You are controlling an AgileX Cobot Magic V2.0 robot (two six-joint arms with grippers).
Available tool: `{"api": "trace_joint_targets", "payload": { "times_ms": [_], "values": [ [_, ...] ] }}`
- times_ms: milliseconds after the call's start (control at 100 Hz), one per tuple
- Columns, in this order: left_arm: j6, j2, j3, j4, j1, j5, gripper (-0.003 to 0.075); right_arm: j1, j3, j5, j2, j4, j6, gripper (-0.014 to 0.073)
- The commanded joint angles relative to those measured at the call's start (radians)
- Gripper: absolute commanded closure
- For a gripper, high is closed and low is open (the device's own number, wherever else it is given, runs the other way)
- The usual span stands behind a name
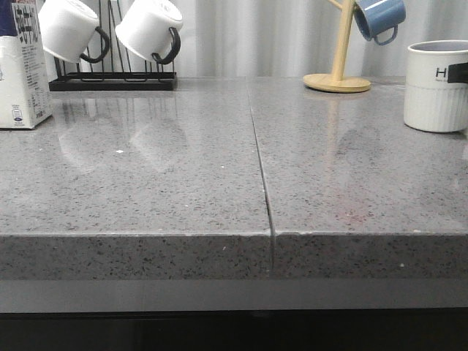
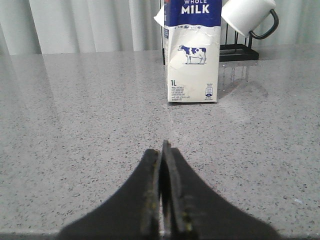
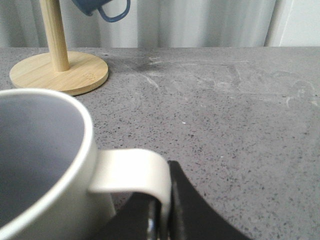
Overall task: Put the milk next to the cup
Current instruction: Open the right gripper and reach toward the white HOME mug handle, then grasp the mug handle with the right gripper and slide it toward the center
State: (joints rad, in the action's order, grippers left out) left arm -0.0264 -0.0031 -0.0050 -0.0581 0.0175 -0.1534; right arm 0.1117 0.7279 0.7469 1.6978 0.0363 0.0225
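Note:
The milk [image 1: 22, 66], a white carton with a dark blue top, stands upright at the far left of the grey counter. In the left wrist view the milk [image 2: 192, 55] shows its cow picture, well ahead of my left gripper [image 2: 162, 150]. That gripper is shut with nothing in it, low over the counter. The cup [image 1: 436, 95], cream-white with a ribbed lower half, stands at the far right. My right gripper [image 3: 162, 196] is shut on the white handle [image 3: 132, 172] of the cup [image 3: 45, 165]. A dark patch at the cup's lettering in the front view may be that gripper.
A black rack [image 1: 113, 79] with two white black-handled mugs [image 1: 69, 29] [image 1: 150, 29] stands behind the milk. A wooden mug tree [image 1: 338, 77] holding a blue mug [image 1: 379, 18] stands left of the cup. A seam [image 1: 259, 161] runs down the counter's middle.

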Motion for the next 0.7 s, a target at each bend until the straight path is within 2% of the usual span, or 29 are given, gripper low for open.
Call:
{"api": "trace_joint_targets", "payload": {
  "times_ms": [0,180,440,690],
  "values": [
    [0.013,-0.032,0.045,0.002,0.001,0.075,0.0741,0.000,0.022,0.060,-0.036,-0.007,0.015,0.0660],
    [0.013,-0.032,0.045,0.002,0.001,0.075,0.0741,-0.074,0.022,0.059,-0.078,-0.007,0.015,0.0661],
    [0.013,-0.032,0.045,0.002,0.001,0.075,0.0741,-0.274,0.026,0.060,-0.126,-0.003,0.010,0.0661],
    [0.013,-0.032,0.045,0.002,0.001,0.075,0.0741,-0.422,0.059,0.050,-0.118,0.005,-0.126,0.0661]
  ]
}}
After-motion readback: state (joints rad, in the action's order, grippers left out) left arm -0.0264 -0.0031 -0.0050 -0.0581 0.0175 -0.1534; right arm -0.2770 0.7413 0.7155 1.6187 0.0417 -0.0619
